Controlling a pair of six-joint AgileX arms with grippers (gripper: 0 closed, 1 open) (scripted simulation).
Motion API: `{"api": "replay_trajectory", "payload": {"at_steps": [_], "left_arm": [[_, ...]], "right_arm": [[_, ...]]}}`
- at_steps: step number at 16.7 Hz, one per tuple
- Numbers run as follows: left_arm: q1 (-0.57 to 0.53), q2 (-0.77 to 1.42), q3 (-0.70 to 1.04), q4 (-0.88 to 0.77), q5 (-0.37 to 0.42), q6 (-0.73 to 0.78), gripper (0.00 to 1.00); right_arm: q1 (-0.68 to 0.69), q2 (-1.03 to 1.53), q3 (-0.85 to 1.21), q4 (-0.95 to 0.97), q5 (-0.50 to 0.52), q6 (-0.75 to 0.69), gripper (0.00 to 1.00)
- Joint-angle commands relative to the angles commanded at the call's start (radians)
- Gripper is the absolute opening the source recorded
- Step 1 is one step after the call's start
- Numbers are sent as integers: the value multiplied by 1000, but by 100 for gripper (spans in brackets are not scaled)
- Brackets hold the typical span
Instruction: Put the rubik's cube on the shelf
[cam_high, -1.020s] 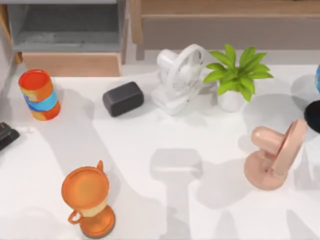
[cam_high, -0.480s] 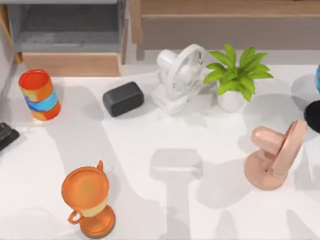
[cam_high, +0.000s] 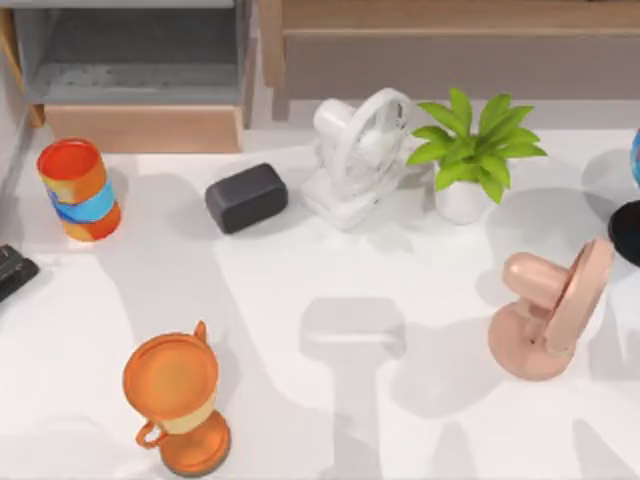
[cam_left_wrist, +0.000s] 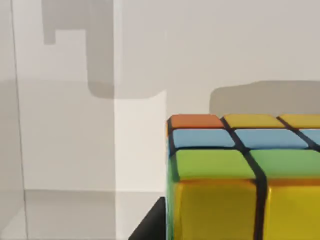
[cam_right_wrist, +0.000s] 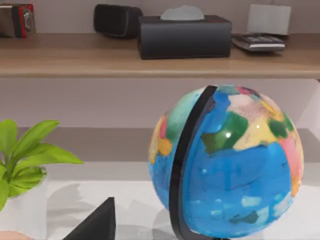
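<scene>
- Left hand (cam_left_wrist: 235, 225) is closed on the rubik's cube (cam_left_wrist: 245, 170). One dark finger (cam_left_wrist: 152, 227) lies flush against the cube's side, and the cube sits right up at the wrist camera.
- The cube shows an orange and yellow row, a blue row, a green row and a yellow row, split by dark grid lines. Behind it are pale, plain panels with grey shadows.
- Right hand (cam_right_wrist: 95, 222) is low in front of the globe (cam_right_wrist: 227, 160). I cannot tell how far open it is or whether it holds anything.
- The shelf (cam_high: 450, 15) runs along the far edge of the top view from 12 to 2 o'clock. The grey cubby (cam_high: 130, 60) is at 11 o'clock.
- From the right wrist, the shelf (cam_right_wrist: 75, 62) carries a black tissue box (cam_right_wrist: 184, 36) and a calculator (cam_right_wrist: 258, 42).
- On the white surface (cam_high: 300, 290), an orange-and-blue can (cam_high: 78, 188) stands at 9 to 10 o'clock.
- A dark grey block (cam_high: 246, 197) and a white fan (cam_high: 357, 155) are near 12 o'clock.
- A potted plant (cam_high: 470, 150) is at 1 o'clock, just beside the white fan.
- A pink fan (cam_high: 548, 310) is at 4 o'clock.
- An orange trophy cup (cam_high: 175, 400) is at 7 o'clock.
</scene>
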Motion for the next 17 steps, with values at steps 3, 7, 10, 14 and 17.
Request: {"api": "replay_trajectory", "payload": {"at_steps": [3,7,10,14,17], "left_arm": [[-47,-115,-54,-28,-24,3,0],[-239,-331,-220,28,-27,22,0],[-478,-442,-386,160,-23,41,0],[-829,-521,-553,459,-64,60,0],[-1022,-530,-646,756,-140,68,0]], "right_arm": [[0,0,0,0,0,0,100],[0,0,0,0,0,0,100],[0,0,0,0,0,0,100],[0,0,0,0,0,0,100],[0,0,0,0,0,0,100]]}}
